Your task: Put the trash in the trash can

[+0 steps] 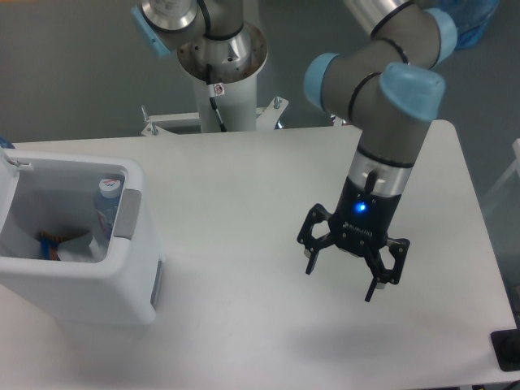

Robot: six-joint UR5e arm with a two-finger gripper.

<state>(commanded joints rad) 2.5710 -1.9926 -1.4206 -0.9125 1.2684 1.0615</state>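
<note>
The black 2-finger gripper (339, 278) hangs over the white table (244, 187), its fingers spread and nothing between them, pointing down at bare surface well away from the bin. Its emptiness fits a finished drop. At the left edge stands the large white rectangular plastic trash can (122, 276), grey panel facing the arm. Inside it lie the crushed clear bluish bottle (105, 203), cap up against the near wall, and white crumpled paper (75, 246) at the bottom.
</note>
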